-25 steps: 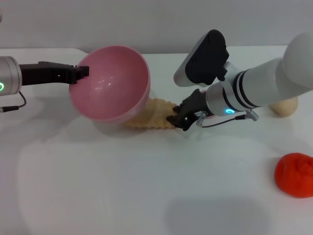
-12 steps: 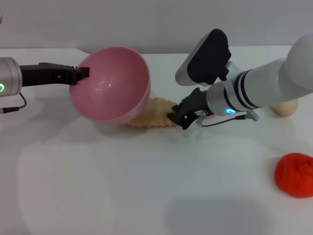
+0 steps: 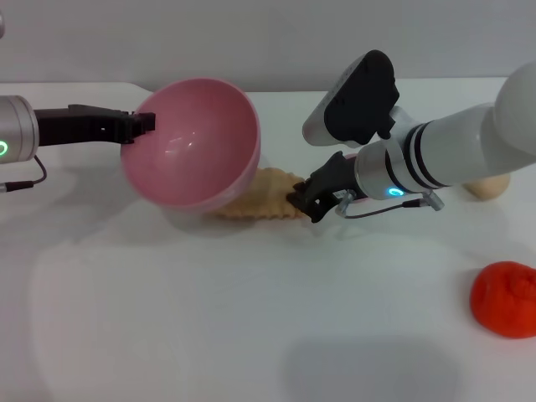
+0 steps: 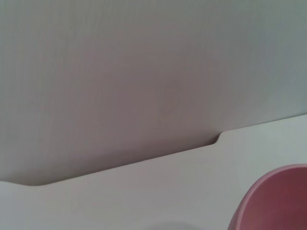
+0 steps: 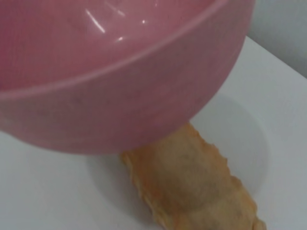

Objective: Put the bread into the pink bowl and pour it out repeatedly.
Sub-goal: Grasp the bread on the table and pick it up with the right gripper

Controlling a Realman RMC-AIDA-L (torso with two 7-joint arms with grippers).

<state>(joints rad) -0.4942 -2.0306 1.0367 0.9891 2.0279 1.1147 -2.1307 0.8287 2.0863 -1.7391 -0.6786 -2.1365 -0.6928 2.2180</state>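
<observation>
Left gripper (image 3: pixel 144 126): reaches in from the table's left edge; clamped on the left rim of the bowl, holding it tipped.
Bowl (image 3: pixel 191 142): pink and glossy; tilted on its side with the opening facing the front of the table; inside empty; in the left wrist view only a slice of its rim (image 4: pixel 273 199) shows; in the right wrist view its outer wall (image 5: pixel 120 72) hangs over one end of the bread.
Bread (image 3: pixel 264 197): lies flat on the table (image 3: pixel 251 318) near the middle, toward the far edge; pale tan side up with a ridged rim; its left end sits under the tipped bowl; its right end is at the right gripper; the right wrist view shows it (image 5: pixel 192 187) running out from beneath the bowl.
Right gripper (image 3: pixel 303 201): comes in from the right; fingertips down at the bread's right end; whether they are apart or together cannot be told.
Tan lump (image 3: pixel 490 182): by the far right edge, partly behind the right arm.
Red lump (image 3: pixel 504 299): near the right edge, toward the front, well apart from the bread.
</observation>
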